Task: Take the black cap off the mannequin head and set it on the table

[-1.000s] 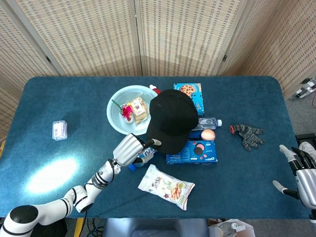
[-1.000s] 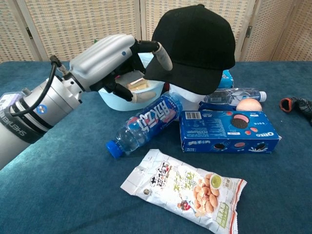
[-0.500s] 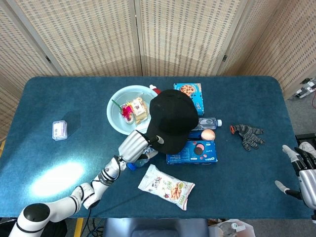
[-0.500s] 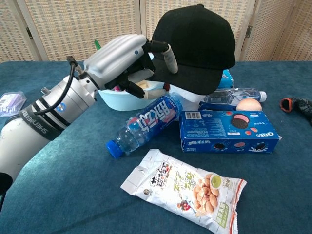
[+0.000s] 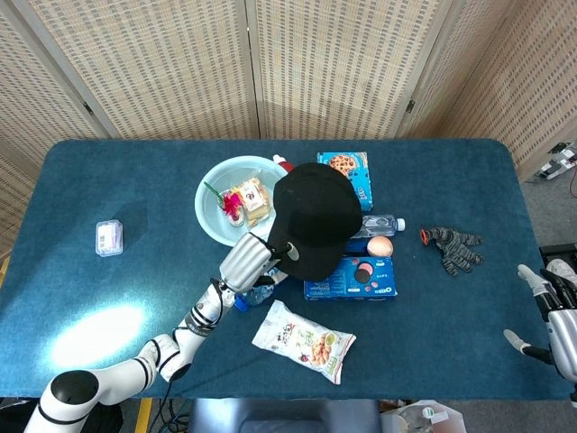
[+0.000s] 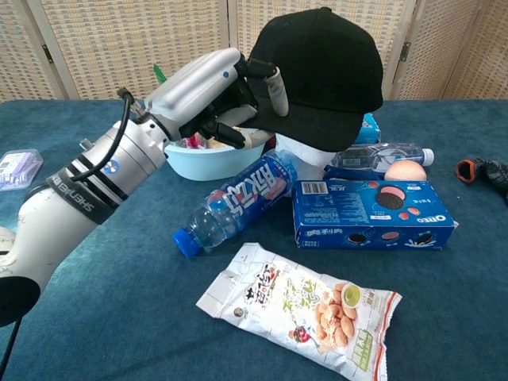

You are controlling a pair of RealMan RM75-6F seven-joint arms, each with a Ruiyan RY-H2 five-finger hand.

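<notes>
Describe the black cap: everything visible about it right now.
The black cap looks like plain matte fabric, a rounded crown with a small button on top and a curved brim. It sits on the mannequin head, of which only a pale strip shows beneath it, brim pointing toward the robot and slightly left. The left hand is at the brim's edge, with the brim between its fingers. It stands among the light blue bowl, bottles and Oreo box.

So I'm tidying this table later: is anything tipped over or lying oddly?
Yes: the blue-capped bottle lies on its side beside the Oreo box, and a second bottle lies flat behind it.
</notes>
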